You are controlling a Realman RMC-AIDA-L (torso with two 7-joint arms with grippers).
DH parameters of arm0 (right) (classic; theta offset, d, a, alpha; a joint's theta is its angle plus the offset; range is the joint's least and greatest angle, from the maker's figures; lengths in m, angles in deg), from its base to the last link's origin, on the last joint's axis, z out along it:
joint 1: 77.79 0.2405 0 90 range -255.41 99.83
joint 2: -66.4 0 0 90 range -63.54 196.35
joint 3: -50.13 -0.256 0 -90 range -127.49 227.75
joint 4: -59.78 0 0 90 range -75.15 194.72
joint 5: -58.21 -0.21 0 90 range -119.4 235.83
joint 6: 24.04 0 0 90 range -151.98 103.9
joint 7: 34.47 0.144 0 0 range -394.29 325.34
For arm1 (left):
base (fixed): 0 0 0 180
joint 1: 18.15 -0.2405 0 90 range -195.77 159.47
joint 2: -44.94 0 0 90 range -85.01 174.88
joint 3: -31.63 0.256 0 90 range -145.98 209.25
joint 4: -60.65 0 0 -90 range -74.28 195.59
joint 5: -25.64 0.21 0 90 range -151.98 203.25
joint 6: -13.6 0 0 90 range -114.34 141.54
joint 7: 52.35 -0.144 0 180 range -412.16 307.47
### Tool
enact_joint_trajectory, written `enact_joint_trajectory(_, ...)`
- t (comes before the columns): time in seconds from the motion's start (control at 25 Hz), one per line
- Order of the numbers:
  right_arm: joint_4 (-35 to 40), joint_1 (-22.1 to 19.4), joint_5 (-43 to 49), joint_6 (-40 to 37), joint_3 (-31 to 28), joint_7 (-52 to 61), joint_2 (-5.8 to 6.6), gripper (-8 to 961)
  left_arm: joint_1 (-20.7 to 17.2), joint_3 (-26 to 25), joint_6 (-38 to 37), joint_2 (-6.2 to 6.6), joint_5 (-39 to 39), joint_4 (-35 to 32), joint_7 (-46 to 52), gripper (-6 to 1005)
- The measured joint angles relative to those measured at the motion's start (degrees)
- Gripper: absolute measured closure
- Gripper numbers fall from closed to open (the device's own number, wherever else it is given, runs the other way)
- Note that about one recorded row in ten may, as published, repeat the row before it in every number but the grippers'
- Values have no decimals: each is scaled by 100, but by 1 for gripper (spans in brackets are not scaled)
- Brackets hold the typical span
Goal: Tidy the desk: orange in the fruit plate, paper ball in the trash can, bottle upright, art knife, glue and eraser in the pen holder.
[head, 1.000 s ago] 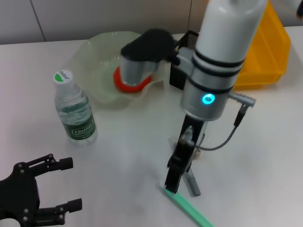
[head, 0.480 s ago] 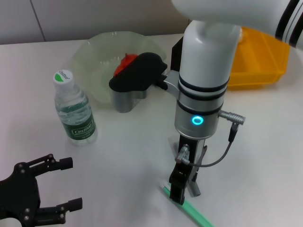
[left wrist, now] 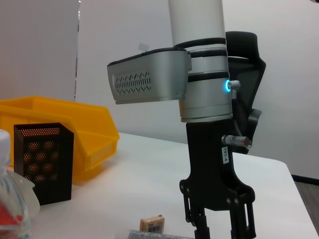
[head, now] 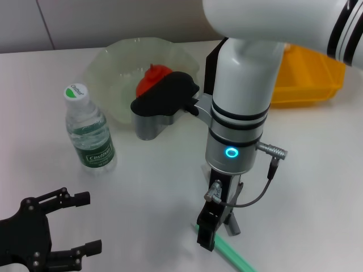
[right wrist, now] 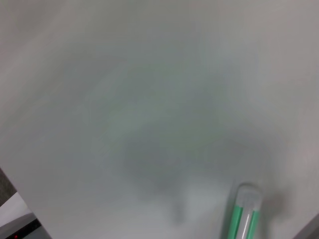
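Lower than a second ago, the right gripper [head: 207,238] now hangs over the near end of the slim green-and-white art knife [head: 229,253] on the white bench [head: 153,187]; its jaws are partly open. Beside them lies the tiny tan eraser [left wrist: 152,223]. Parked apart, the left gripper [head: 76,222] keeps its jaws spread. Beyond stands the clear plastic bottle [head: 88,130].

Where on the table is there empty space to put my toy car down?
Bare table lies between the bottle and the right hand, and along the right edge below the yellow bin. It is crowded at the back, where bowl, orange and black mesh box sit close. The left hand fills the near left corner.
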Motion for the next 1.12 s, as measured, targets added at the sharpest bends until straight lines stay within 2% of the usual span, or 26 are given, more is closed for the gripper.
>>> enact_joint_trajectory(0.16, -81, 2, -38, 106, 34, 2, 0, 317, 7, 0, 33, -14, 21, 0, -32, 133)
enact_joint_trajectory(0.56, -297, 21, -285, 416, 383, 6, 0, 371, 59, 0, 136, -68, 33, -4, -79, 133)
enact_joint_trajectory(1.12, -325, 28, -368, 566, 545, -24, 0, 448, 72, 0, 230, -106, 31, -4, -79, 133)
